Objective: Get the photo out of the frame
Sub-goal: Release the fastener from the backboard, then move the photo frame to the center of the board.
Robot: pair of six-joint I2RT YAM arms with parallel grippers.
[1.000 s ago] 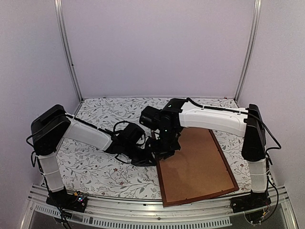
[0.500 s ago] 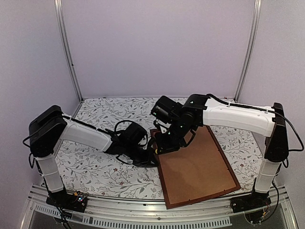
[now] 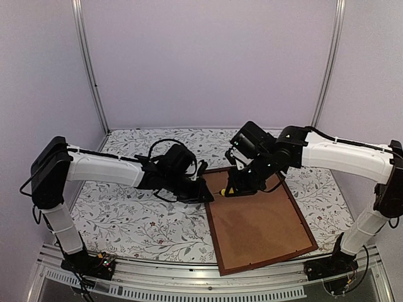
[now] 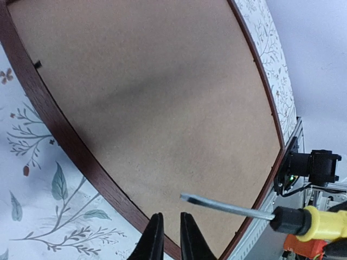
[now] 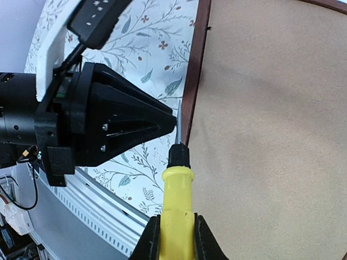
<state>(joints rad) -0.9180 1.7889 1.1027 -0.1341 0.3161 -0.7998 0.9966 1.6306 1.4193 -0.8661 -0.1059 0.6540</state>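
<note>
The right gripper [image 5: 177, 241] jaws clamp the yellow screwdriver [image 5: 177, 189] at lower centre. The left gripper [image 4: 172, 244] jaws are slightly apart and empty, at the edge of the frame [image 4: 47, 111].

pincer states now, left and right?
Left pincer: open just a crack, holding nothing.
Right pincer: closed on the yellow-handled screwdriver.

Left arm [image 3: 101, 168], right arm [image 3: 340, 154], angled inward
</note>
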